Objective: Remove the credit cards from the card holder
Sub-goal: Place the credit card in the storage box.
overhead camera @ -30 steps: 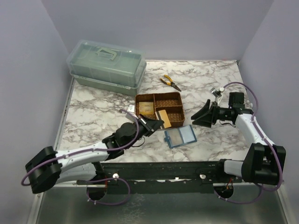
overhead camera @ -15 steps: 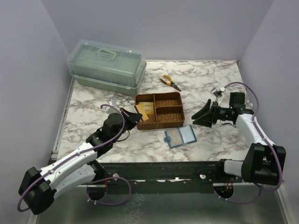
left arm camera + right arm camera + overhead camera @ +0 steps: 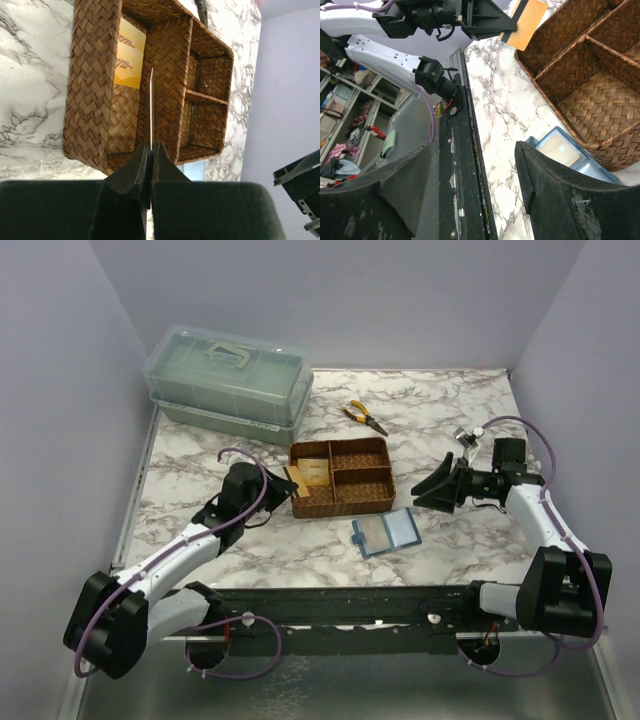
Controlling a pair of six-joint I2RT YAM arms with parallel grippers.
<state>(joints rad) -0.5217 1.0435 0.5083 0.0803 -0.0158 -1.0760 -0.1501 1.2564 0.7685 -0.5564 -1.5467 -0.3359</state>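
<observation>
Top view: left gripper (image 3: 278, 486) is clamped on one card (image 3: 294, 480), held tilted at the left rim of the tray (image 3: 345, 505); cannot tell whether card and rim touch. Second card (image 3: 315, 472) lies flat in the tray's large left compartment. Wallet (image 3: 385, 532) lies flat on the table (image 3: 200, 480), just in front of the tray's near right corner, pale panel up, apart from both grippers. Right gripper (image 3: 437, 492) sits right of the tray, jaws spread wide, nothing in them. Pliers (image 3: 364, 417) lie behind the tray; green lidded box (image 3: 230, 380) at far left. Left wrist view: fingers pressed together on the near end of the held card (image 3: 151, 100), seen edge-on as a thin pale line over the tray (image 3: 90, 100). Yellow card (image 3: 129, 60) lies flat in a compartment. A blue sliver of wallet (image 3: 192, 170) shows past the tray's corner. Right wrist view: own fingers (image 3: 560, 200) far apart, empty. Wallet (image 3: 565, 152) rests on the marble against the tray's (image 3: 580, 75) near corner. Held card (image 3: 527, 22) hangs from the left gripper at the tray's edge.
</observation>
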